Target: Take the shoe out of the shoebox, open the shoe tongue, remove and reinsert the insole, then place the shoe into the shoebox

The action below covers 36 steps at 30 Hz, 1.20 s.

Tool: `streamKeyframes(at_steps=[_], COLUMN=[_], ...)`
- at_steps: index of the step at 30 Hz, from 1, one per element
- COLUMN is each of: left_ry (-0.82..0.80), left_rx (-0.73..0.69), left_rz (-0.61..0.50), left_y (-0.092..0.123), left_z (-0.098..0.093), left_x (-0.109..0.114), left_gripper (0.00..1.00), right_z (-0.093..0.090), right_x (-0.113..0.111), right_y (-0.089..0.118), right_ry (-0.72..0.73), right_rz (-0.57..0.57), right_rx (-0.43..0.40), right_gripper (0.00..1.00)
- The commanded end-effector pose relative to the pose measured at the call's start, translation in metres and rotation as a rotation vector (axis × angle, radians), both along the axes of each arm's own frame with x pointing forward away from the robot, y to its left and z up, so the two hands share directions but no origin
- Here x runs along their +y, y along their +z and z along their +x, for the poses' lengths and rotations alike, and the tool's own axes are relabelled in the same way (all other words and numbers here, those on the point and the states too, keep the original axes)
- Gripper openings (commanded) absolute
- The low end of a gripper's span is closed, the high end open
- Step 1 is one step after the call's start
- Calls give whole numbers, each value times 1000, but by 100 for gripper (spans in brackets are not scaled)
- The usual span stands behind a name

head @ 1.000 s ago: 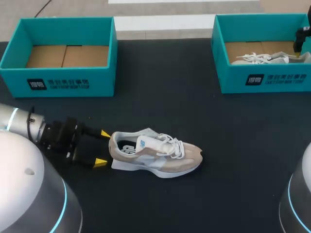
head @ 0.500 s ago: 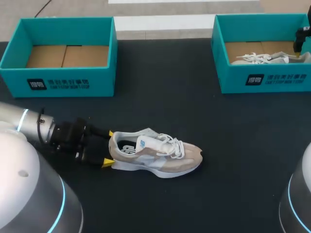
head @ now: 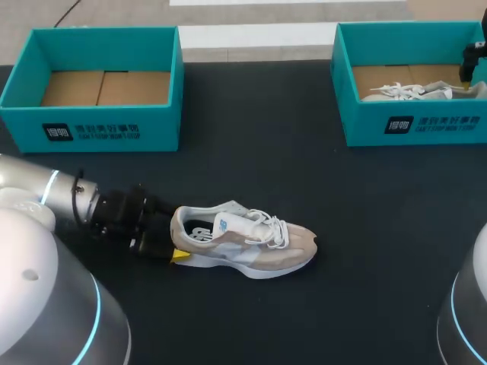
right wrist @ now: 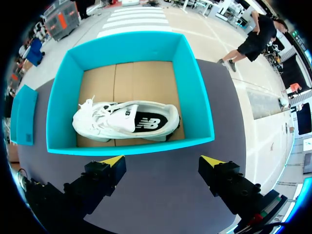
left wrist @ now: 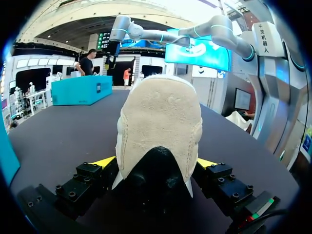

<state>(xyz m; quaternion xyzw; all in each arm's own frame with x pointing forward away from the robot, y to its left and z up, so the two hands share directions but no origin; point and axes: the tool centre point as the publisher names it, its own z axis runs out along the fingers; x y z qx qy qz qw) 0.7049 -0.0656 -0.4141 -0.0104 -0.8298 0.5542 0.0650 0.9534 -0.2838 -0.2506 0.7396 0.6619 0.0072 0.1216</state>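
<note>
A beige and white shoe point(head: 247, 242) lies on its sole in the middle of the black table, toe to the right. My left gripper point(head: 174, 237) is at its heel, open, with one yellow fingertip point(head: 180, 256) showing at the near side. In the left wrist view the suede heel point(left wrist: 158, 122) fills the space between the open fingers of that gripper point(left wrist: 156, 162); whether they touch it I cannot tell. My right gripper point(right wrist: 163, 160) hangs open above the near wall of the right teal shoebox point(right wrist: 131, 146), which holds a white shoe point(right wrist: 126, 122).
An empty teal shoebox point(head: 91, 129) with a cardboard floor stands at the back left. The right shoebox point(head: 415, 122) with the white shoe point(head: 407, 91) stands at the back right, my right arm point(head: 473, 65) over its near wall.
My left gripper has slid to the right along the table until its open fingers straddle the shoe's heel. The shoe and the right arm have stayed put.
</note>
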Motion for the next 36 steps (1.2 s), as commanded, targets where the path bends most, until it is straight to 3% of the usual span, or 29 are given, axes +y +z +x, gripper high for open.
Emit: streamKeyframes(at_steps=[1,10,11,12,14,26,36], left_ry=[-4,3,4,16,24,133,134], left_rx=[3,-4,-4,-6,-7,-51,-36], left_rz=[2,17,15,16,15,-8,14], left_y=[-5,-8,-8,-8,-7,1,-6], left_z=[1,-5,-5,-6,-6,-5,-3], left_x=[-7,-12,-12,-12,-13,-11,-6], left_gripper=[100,100,88,44,0,0,0], right_z=[0,0,0,0,0,0,0], right_x=[0,0,0,0,0,0,0], right_y=[0,0,0,0,0,0,0], right_ry=[-1,-1,-1,-1,-1,-1,-1], right_rz=[0,0,0,0,0,0,0], right_rx=[-1,-1,-1,-1,-1,-1,-1], right_gripper=[100,100,100,100,100,100,100])
